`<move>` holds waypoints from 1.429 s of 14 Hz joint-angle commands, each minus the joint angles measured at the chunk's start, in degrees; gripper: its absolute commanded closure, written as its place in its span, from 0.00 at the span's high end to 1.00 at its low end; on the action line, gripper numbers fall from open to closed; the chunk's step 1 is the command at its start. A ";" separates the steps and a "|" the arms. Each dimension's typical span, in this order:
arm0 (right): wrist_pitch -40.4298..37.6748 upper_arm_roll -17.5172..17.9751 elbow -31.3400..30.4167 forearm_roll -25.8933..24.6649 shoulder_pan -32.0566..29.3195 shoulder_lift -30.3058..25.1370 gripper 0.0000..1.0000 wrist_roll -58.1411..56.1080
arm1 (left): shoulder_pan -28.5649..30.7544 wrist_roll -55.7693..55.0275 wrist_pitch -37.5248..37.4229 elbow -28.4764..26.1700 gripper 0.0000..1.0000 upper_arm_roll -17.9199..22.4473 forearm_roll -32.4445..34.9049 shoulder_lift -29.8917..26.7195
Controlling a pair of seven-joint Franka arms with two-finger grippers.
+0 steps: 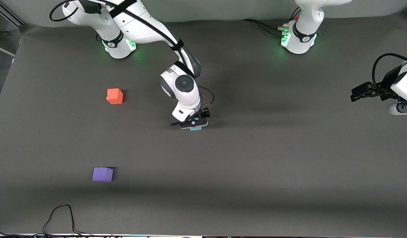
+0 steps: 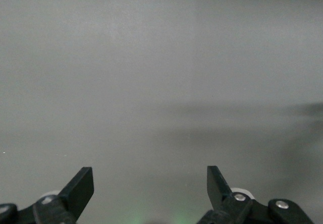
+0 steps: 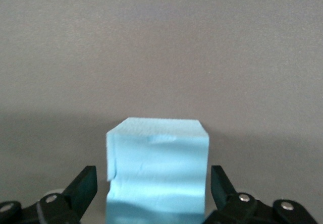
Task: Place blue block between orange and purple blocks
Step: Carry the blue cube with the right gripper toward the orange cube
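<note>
Right gripper (image 1: pixel 194 125) is sitting low over the blue block (image 1: pixel 195 128) near the middle of the table, and in the right wrist view I'm seeing the block (image 3: pixel 157 171) between the two fingertips (image 3: pixel 83 183) with a sliver of grey showing on each side — so the jaws are parted around it, not yet pinching. I'm reading this as the grasp being lined up, with the block resting on the mat.

Nothing of the placing itself is done. The orange block (image 1: pixel 114 96) is lying toward the right arm's end of the table, and the purple block (image 1: pixel 102 174) is sitting nearer to the front camera than the orange one, the two well apart with bare mat between them. The blue block is well away from that gap, so I'm judging that closing, lifting, carrying and setting down are all left to do.

Left gripper (image 1: pixel 357 93) is waiting over the left arm's end of the table; its wrist view is showing fingers (image 2: pixel 81 188) spread wide over bare mat — holding nothing.

The surface is a dark grey matte mat (image 1: pixel 273 158) with soft shadows, and a black cable (image 1: pixel 59 215) is looping along the edge nearest the front camera.
</note>
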 commanded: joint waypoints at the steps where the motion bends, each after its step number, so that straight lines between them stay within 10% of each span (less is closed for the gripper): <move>1: 0.86 -0.65 0.35 -0.85 0.43 0.25 0.87 0.05 | 0.08 1.21 -1.59 0.67 1.00 -0.01 0.68 -0.57; 5: 0.59 -0.65 0.88 -0.23 -1.40 0.16 0.47 0.05 | -0.36 1.21 -1.41 0.67 1.00 -0.01 0.68 -0.40; 17: -41.82 -0.91 27.40 6.09 -10.45 -10.82 0.46 -7.22 | -3.53 2.00 -1.06 0.67 1.00 3.24 0.77 -0.31; 20: -45.28 -1.18 23.67 6.19 -14.06 -15.99 0.46 -14.95 | -3.53 2.00 -0.88 0.76 1.00 3.24 0.77 -0.31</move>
